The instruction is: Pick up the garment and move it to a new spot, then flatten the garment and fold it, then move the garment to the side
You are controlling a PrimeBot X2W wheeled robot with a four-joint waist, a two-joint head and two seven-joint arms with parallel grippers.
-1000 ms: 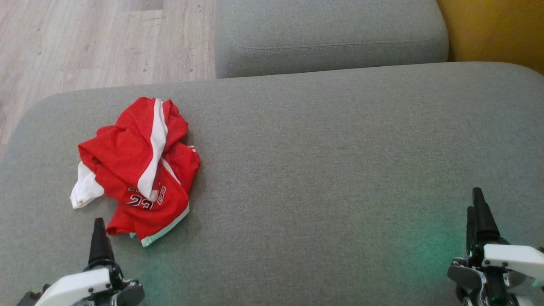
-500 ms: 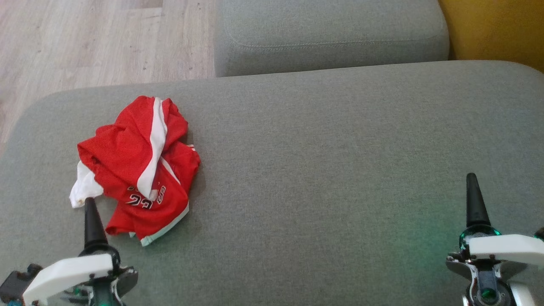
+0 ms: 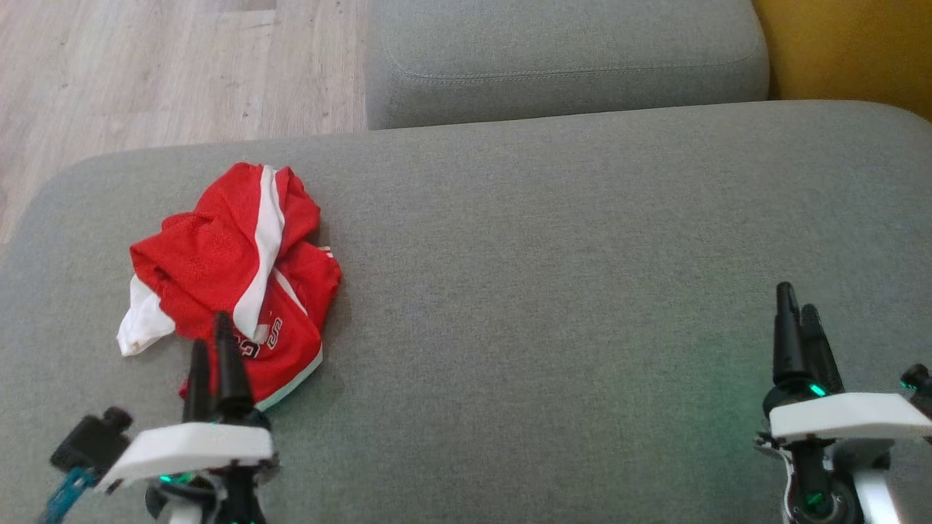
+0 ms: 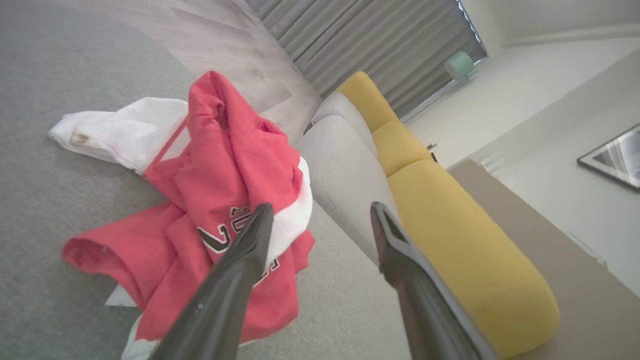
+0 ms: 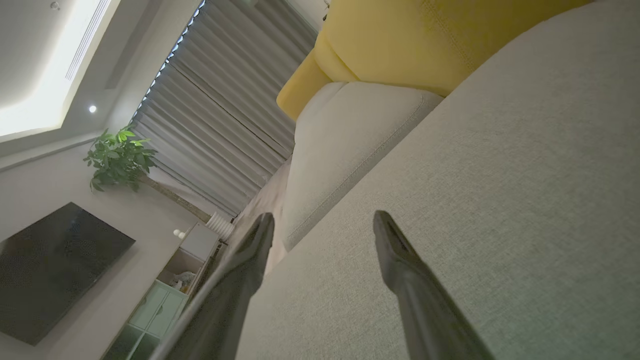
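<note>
Left gripper: closest to you, low on the left. Its two dark fingers stand apart with nothing between them, and the tips sit over the near hem of the garment. You cannot tell from these views whether they touch the cloth.
Right gripper: low on your right, fingers parted and empty. It is above bare fabric, well apart from the garment.
Garment: a red jersey crumpled into a loose heap, not spread out. You see a white stripe running over the top of the pile and a white flap sticking out on its left side. There is pale trim along the near hem, and dark lettering edged in white is partly folded under.
Garment position: it lies on the left part of the grey seat cushion, near the cushion's rounded left end.
Open room: to the right of the heap you have a wide stretch of bare grey fabric, running to the right gripper and past it.
Edges: the cushion curves off just left of the garment, and its far edge passes close behind the heap.
Beyond: pale wood floor lies behind the left half. A second grey cushion butts against the middle of the far edge, with a yellow cushion at the far right corner.
</note>
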